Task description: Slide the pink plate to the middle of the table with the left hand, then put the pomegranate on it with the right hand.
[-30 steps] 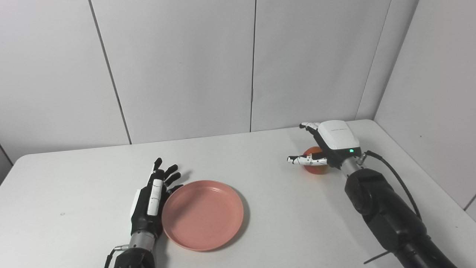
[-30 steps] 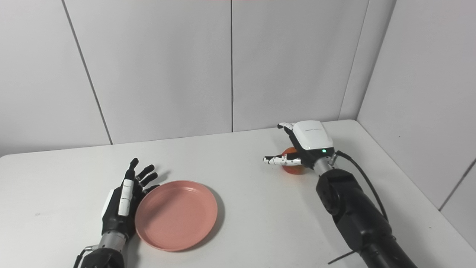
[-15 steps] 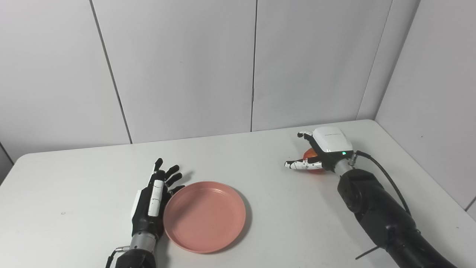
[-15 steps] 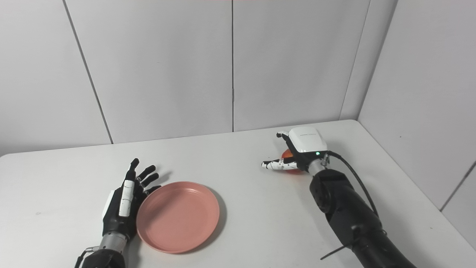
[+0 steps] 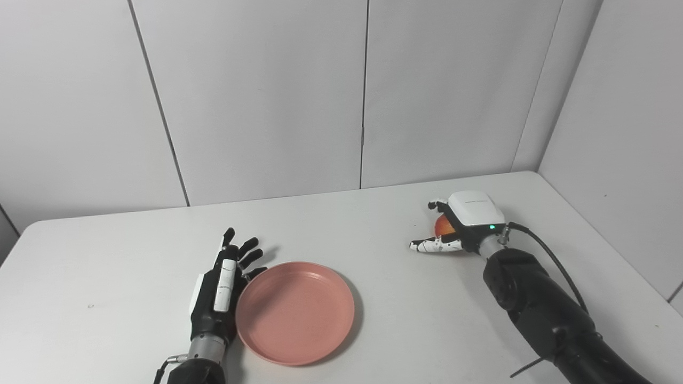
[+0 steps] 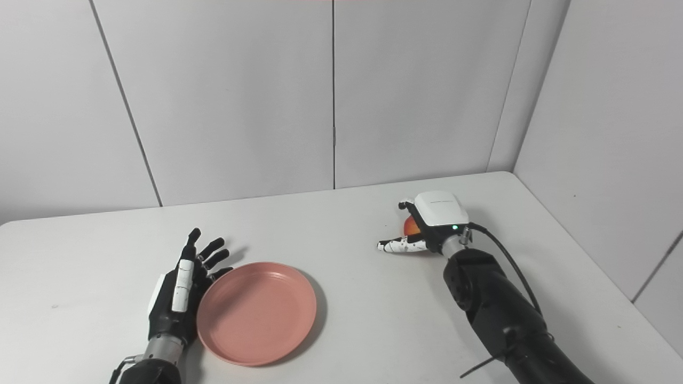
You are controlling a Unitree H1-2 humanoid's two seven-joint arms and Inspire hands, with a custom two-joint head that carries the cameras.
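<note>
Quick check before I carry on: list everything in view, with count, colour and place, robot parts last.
pink plate: one, pink, near front of table, left of centre, empty.
pomegranate: one, red-orange, right side, mostly hidden under the right hand.
table: one, white, against the wall panels.
wall panels: several, white-grey, behind and to the right.
left hand: one, black, fingers spread, against the plate's left rim.
right hand: one, white-backed, over the pomegranate; grip not visible.

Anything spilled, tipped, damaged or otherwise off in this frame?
Nothing stands out. The pink plate lies flat and empty on the table, the left hand open against its left edge. The right hand covers the pomegranate; the grip itself is hidden.
</note>
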